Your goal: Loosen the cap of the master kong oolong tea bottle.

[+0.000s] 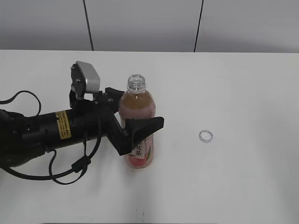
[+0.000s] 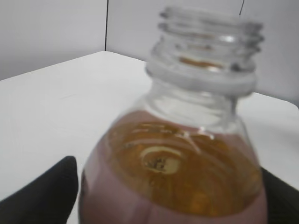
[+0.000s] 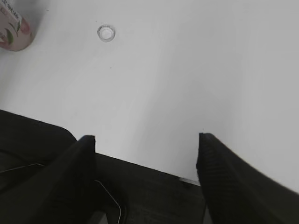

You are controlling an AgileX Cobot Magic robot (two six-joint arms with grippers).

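The master kong oolong tea bottle stands upright on the white table with its threaded neck open and no cap on it. My left gripper is open around the bottle's upper body, one finger in front and one behind. In the left wrist view the bottle fills the frame between the finger tips of the left gripper. The cap lies alone on the table, to the right of the bottle. It also shows in the right wrist view. My right gripper is open and empty, over the table's near edge.
The white table runs back to a grey wall. The bottle's base shows at the top left of the right wrist view. The table's front edge and dark floor with a cable lie below the right gripper.
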